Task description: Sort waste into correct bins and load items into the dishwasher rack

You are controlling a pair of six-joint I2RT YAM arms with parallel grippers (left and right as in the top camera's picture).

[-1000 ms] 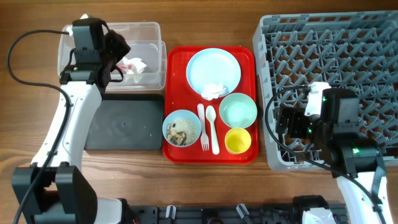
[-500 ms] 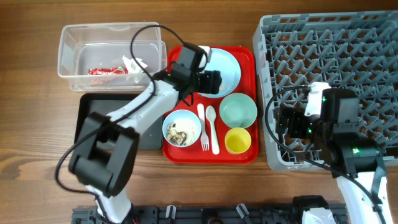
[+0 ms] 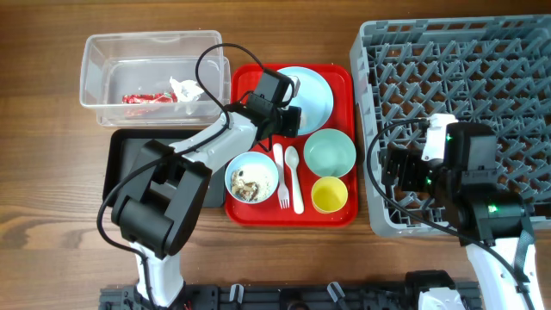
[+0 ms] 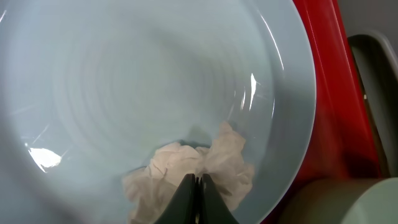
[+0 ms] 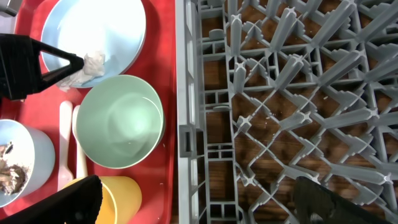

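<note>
My left gripper (image 3: 290,117) is shut, its tips down on a crumpled white tissue (image 4: 219,160) at the near edge of the pale blue plate (image 3: 315,89); it also shows in the right wrist view (image 5: 76,64) touching the tissue (image 5: 94,61). The clear tub (image 3: 95,60) holds a red wrapper (image 3: 142,98) and a tissue piece (image 3: 188,89). The blue bowl (image 3: 251,178) holds food scraps. My right gripper (image 5: 196,199) is open and empty over the grey rack's (image 3: 456,52) left edge.
On the red tray (image 3: 345,84) lie the mint bowl (image 3: 330,152), yellow cup (image 3: 329,195), white fork (image 3: 280,176) and spoon (image 3: 294,176). The black tray (image 3: 129,155) sits below the tub, partly under my left arm.
My left arm swung from over the clear tub to the plate and lowered onto the tissue there. A wrapper and tissue now show in the tub. The right arm has not moved.
</note>
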